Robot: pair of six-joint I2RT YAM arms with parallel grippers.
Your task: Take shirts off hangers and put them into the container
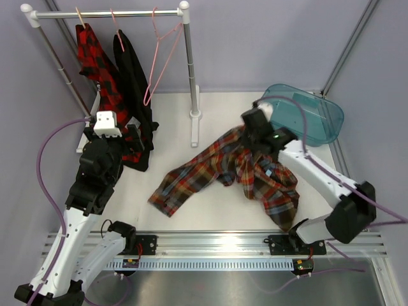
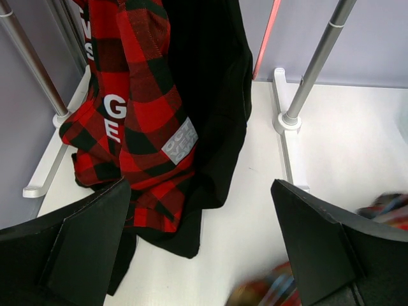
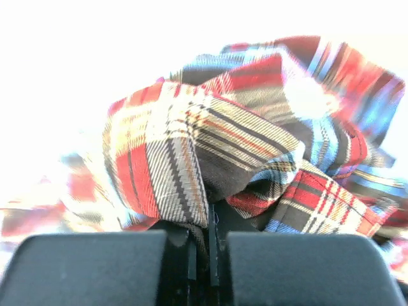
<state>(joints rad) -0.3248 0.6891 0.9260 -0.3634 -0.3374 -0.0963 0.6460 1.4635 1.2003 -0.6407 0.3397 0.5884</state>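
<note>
Lying crumpled on the counter (image 1: pixel 210 217) near the container (image 1: pixel 322 118), the soft, light tartan shirt (image 1: pixel 210 169) is bunching where the right gripper (image 3: pixel 201 245) is clamping a fold between its fingers (image 3: pixel 95 268), while the left gripper (image 2: pixel 197 248) is hanging wide apart.

White letters G and E show on the red-and-black check shirt (image 2: pixel 137 121).

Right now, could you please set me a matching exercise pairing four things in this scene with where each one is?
1 tartan shirt
2 black shirt
3 bare pink hanger
4 container

A on the rail, carrying nothing
B far right corner of the table
C crumpled on the table, pinched by the right gripper
D hanging beside the red-and-black check shirt

Pairs: 1-C, 2-D, 3-A, 4-B
</note>
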